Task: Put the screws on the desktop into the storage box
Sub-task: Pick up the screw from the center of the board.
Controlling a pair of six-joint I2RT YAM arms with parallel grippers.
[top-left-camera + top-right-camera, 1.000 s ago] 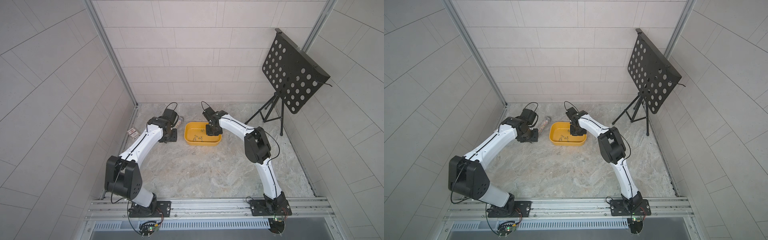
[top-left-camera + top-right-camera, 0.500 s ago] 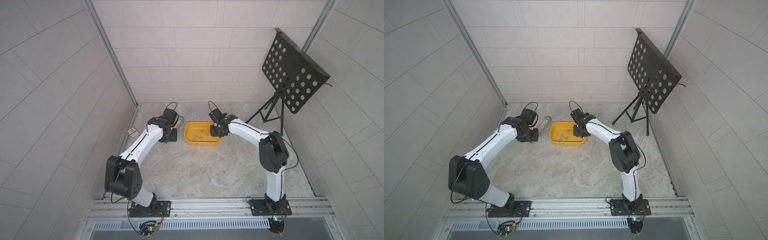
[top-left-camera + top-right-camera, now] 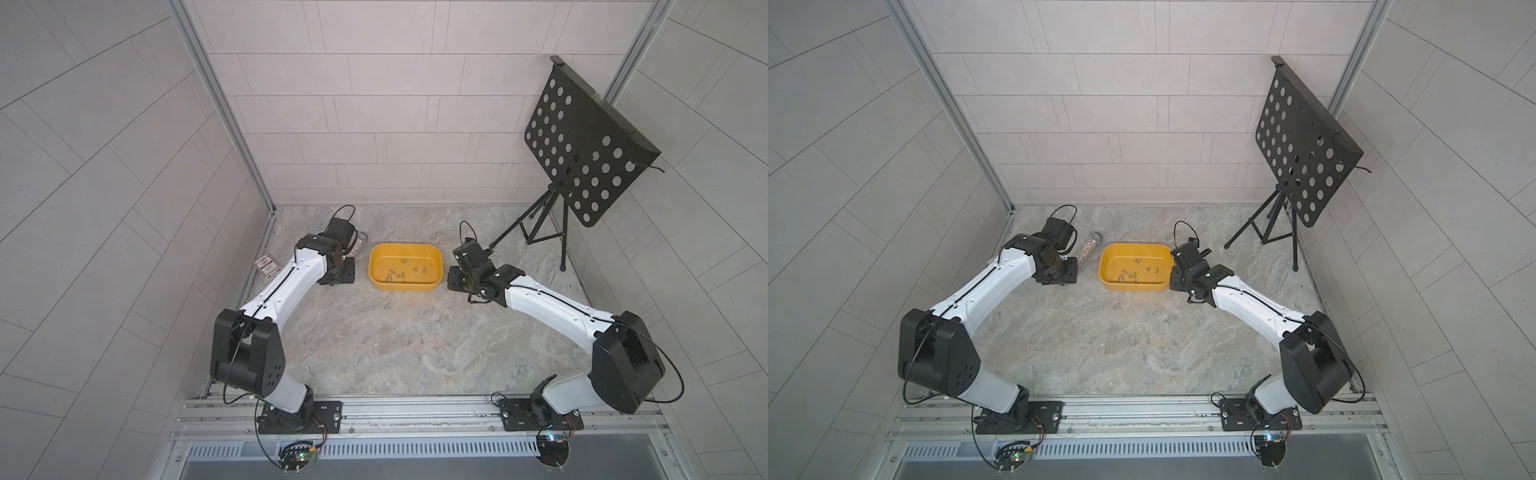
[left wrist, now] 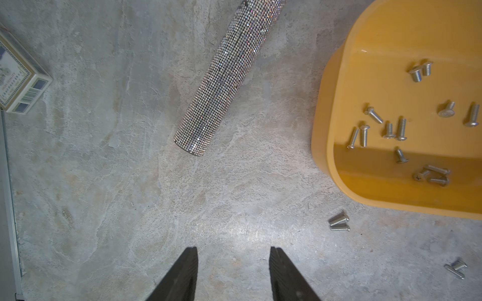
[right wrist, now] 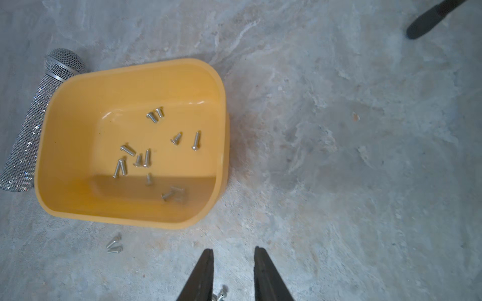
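The yellow storage box (image 3: 405,246) (image 3: 1136,246) stands at the back middle of the marble desktop (image 3: 374,353), with several screws (image 3: 402,274) (image 5: 146,159) (image 4: 399,129) lying inside. More screws lie loose in front of it: a pair (image 3: 387,306) (image 4: 338,221) (image 5: 114,243), another (image 3: 438,319) (image 4: 456,268) (image 5: 220,293), and one further forward (image 3: 449,344). My left gripper (image 3: 340,272) (image 4: 233,250) hangs open over bare desktop left of the box. My right gripper (image 3: 455,280) (image 5: 233,250) is open just right of the box's front corner, with nothing between its tips.
A glittery tube with a silver mesh cap (image 4: 229,70) (image 5: 28,125) lies a little left of the box. A small card box (image 3: 268,266) (image 4: 18,80) sits by the left wall. A black music stand (image 3: 582,145) occupies the back right; one foot (image 5: 430,18) reaches toward my right gripper.
My right arm has swung from above the box out to its right side, and its jaws have opened a little wider. The left arm has not moved.
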